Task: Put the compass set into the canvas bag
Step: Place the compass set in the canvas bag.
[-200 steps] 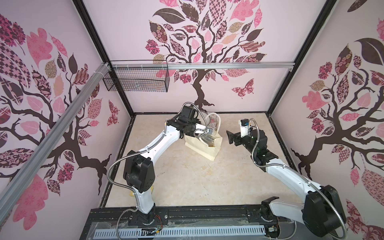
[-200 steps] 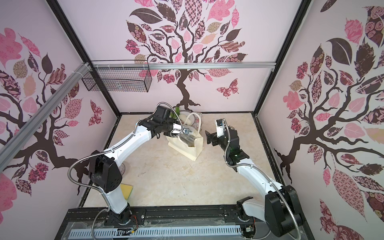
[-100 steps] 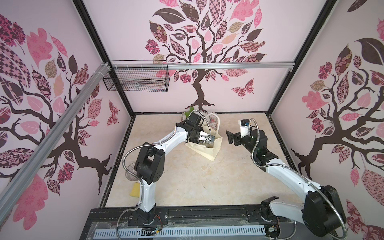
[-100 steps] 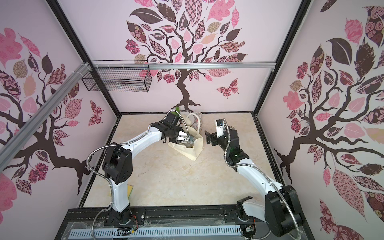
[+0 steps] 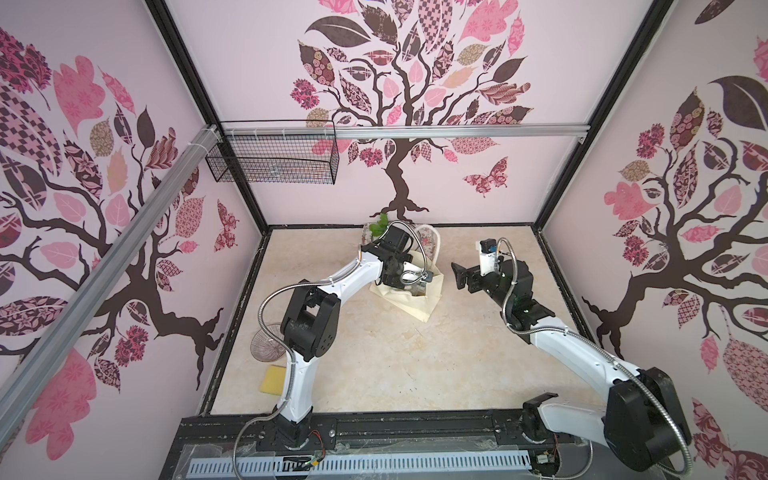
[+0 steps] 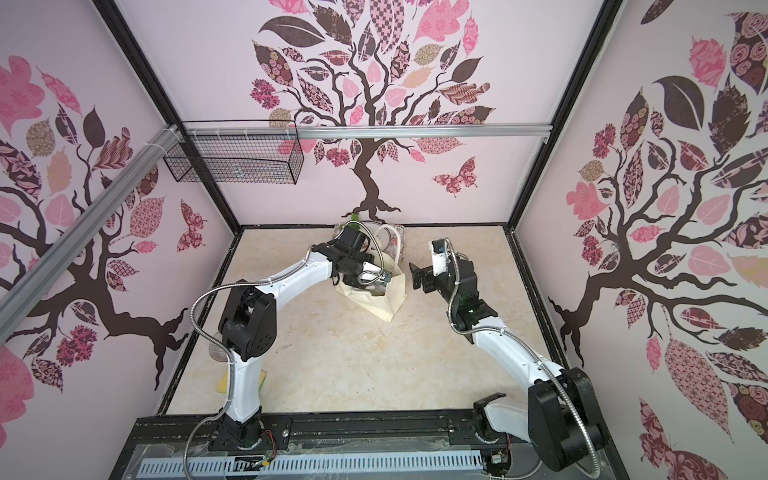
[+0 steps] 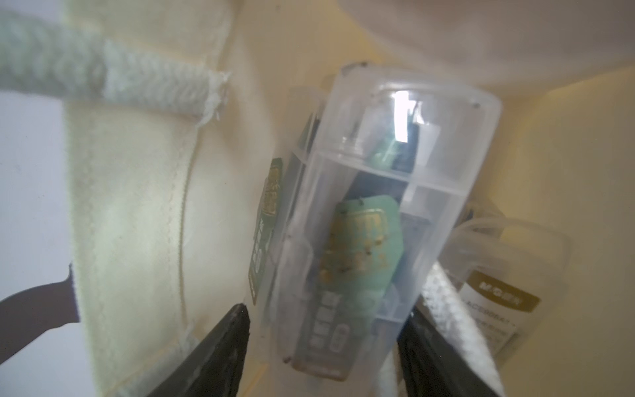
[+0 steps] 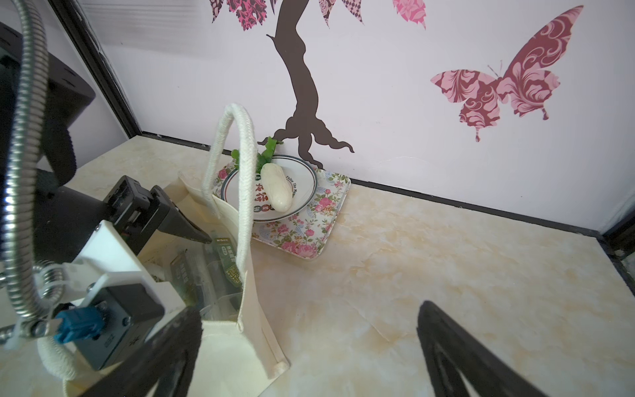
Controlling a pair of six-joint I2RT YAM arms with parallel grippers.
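Note:
The compass set [image 7: 371, 220] is a clear plastic case with a green card inside, standing on end within the canvas bag [image 7: 137, 206]. My left gripper [image 7: 326, 311] reaches down into the bag's mouth. Its jaws stand open on either side of the case, with a gap showing on one side. In both top views the cream bag [image 5: 415, 305] [image 6: 386, 307] sits mid-table toward the back, and the left gripper [image 5: 409, 286] is sunk in it. My right gripper [image 8: 309, 309] hovers open and empty just right of the bag [image 8: 240, 347], also seen as the right gripper [image 5: 459, 276] in a top view.
Another clear case [image 7: 498, 295] lies in the bag beside the compass set. Behind the bag a floral tray [image 8: 326, 213] carries a plate [image 8: 302, 192] with a white vegetable [image 8: 276, 187]. A yellow sponge [image 5: 272, 380] and a round strainer [image 5: 268, 343] lie near the left arm's base.
The left arm has pushed its gripper down into the bag, and its jaws have spread, letting go of the compass set. The right arm has stayed still.

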